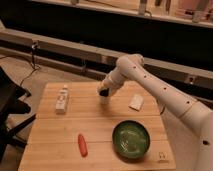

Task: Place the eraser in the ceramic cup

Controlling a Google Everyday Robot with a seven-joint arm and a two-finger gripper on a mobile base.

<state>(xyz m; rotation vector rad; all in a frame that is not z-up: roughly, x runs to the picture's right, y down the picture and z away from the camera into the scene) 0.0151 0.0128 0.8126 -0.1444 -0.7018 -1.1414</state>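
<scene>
The ceramic cup is small, plain white and cylindrical; it stands upright on the wooden table, toward the far side and near the middle; the gripper sits right over its mouth, hiding the rim; the eraser shows only as a small dark patch at the cup's mouth, under the gripper; its exact pose cannot be told.
</scene>
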